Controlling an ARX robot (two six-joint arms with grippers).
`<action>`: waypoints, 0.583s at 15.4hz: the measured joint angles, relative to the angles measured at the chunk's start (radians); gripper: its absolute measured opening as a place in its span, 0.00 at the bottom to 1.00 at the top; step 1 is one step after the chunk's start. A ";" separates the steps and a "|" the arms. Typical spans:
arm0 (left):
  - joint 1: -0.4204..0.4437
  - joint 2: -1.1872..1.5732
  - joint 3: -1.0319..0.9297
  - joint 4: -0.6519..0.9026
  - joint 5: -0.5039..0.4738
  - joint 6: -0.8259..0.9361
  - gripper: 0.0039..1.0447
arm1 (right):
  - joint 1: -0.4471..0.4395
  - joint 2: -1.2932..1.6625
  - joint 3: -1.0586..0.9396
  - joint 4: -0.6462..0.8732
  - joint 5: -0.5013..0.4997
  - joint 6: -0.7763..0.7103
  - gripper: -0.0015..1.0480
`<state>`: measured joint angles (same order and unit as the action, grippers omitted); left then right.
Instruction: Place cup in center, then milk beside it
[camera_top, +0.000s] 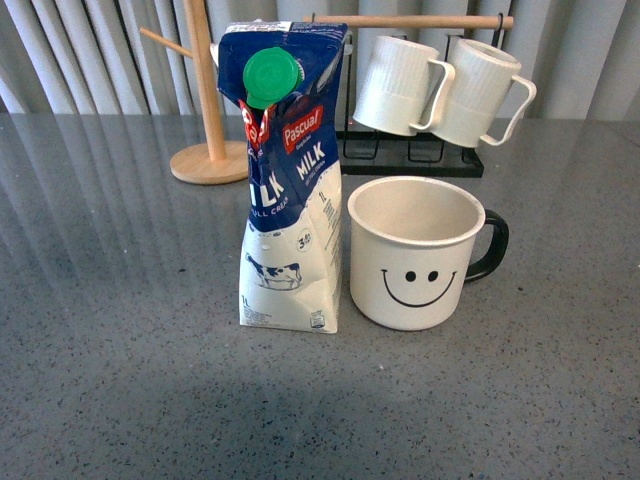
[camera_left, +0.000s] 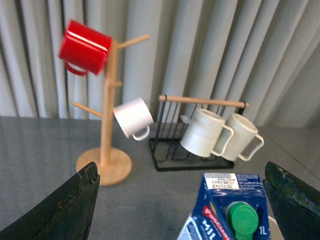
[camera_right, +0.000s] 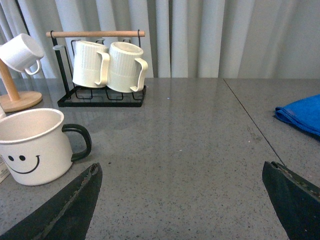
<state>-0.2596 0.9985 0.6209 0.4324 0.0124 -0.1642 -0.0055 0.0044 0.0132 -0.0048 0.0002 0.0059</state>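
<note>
The cup, a wide white mug with a black smiley face and black handle, stands upright mid-table; it also shows in the right wrist view as the cup. Close on its left stands the milk, a tall blue-and-white Pascual carton with a green cap, a narrow gap between them. The milk top lies below my left gripper, which is open above it with nothing held. My right gripper is open over bare table, to the right of the cup. Neither arm shows in the front view.
Behind stand a black rack with two ribbed white mugs and a wooden mug tree. The tree carries a red mug and a small white cup. A blue cloth lies at the far right.
</note>
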 joint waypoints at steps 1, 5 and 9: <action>0.050 -0.065 -0.014 -0.025 0.032 0.015 0.94 | 0.000 0.000 0.000 0.000 0.000 0.000 0.94; 0.176 -0.339 -0.227 -0.146 -0.100 0.140 0.48 | 0.000 0.000 0.000 0.000 0.000 0.000 0.94; 0.256 -0.460 -0.399 -0.109 -0.013 0.147 0.01 | 0.000 0.000 0.000 0.000 0.000 0.000 0.94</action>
<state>-0.0036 0.5388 0.2218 0.3233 -0.0002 -0.0170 -0.0055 0.0044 0.0128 -0.0048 0.0002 0.0059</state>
